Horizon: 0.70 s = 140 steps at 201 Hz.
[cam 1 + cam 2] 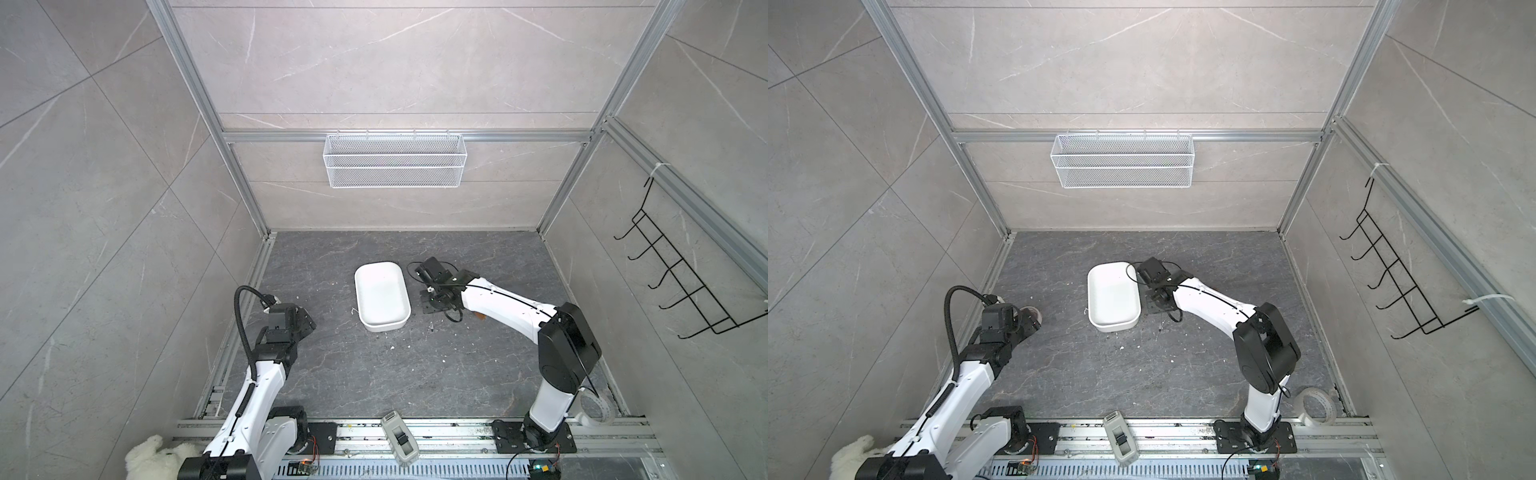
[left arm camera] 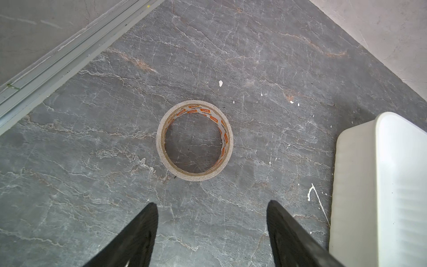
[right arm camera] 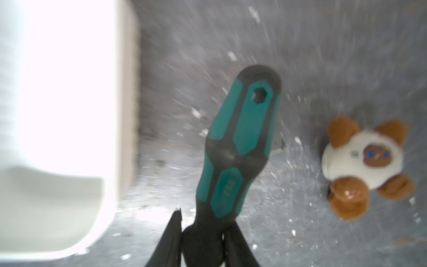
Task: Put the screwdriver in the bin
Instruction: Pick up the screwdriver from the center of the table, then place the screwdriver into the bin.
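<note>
Grey stone-patterned table point(image 1: 374, 374) carries everything, and the task seems to be about halfway. On the left, the left claw point(image 2: 212, 203) hangs over the table with its two fingers point(image 2: 138, 231) spread wide and nothing between them. In front of it a roll of tape point(image 2: 159, 141) lies flat, so this arm seems to have no part in the job. Next comes the bin point(image 1: 380, 295), standing near the middle of the table. In both top views its white inside is bare, so the screwdriver point(image 3: 240, 129) is not yet in it. Just beside the bin's right long wall is the right claw point(image 3: 205, 217). Its wrist view, though blurred, shows it pinching the screwdriver at the narrow neck of the green-and-black handle, which points away from the claw. The handle is over the dark table, near the bin's wall but outside it; whether the tool is lifted clear of the table cannot be told. On the side of the claw away from the bin, a small brown-and-white plush toy point(image 3: 362, 166) lies apart from the tool. The grasp appears done; what is left is to carry the screwdriver over the rim and release it inside.
</note>
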{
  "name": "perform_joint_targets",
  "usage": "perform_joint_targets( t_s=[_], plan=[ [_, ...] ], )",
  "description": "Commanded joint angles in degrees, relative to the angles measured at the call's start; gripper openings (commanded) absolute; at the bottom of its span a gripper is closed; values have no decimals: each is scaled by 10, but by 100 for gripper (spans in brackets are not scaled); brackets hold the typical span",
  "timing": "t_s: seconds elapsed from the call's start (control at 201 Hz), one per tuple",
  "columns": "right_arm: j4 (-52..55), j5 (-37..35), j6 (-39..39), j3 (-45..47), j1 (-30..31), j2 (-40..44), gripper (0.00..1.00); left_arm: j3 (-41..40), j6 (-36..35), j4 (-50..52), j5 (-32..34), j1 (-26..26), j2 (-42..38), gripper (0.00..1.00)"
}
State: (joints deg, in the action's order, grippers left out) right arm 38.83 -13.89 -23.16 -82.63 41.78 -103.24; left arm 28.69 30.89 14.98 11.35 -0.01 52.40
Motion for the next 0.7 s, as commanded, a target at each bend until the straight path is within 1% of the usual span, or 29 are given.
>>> perform_joint_targets(
  t_s=[0.0,0.05,0.124,0.254,0.294,0.507,0.691],
  plan=[
    [29,-52,25,-71,48,-2,9,2,-7,-11,-12,0,1,77],
    [26,-45,23,-103,69,-20,9,2,-7,-11,-12,0,2,77],
    [12,-15,14,-140,89,-48,9,3,-7,-11,-11,0,1,77],
    [-6,60,-15,-193,97,-110,10,1,-7,-11,-10,0,-2,77],
    [-5,71,-21,-209,97,-128,10,2,-7,-10,-10,0,-3,77],
    [28,84,-38,-294,97,-210,10,2,-8,-13,-12,0,-2,77],
    [98,80,-37,-394,97,-285,11,2,-8,-14,-13,0,-2,77]
  ],
)
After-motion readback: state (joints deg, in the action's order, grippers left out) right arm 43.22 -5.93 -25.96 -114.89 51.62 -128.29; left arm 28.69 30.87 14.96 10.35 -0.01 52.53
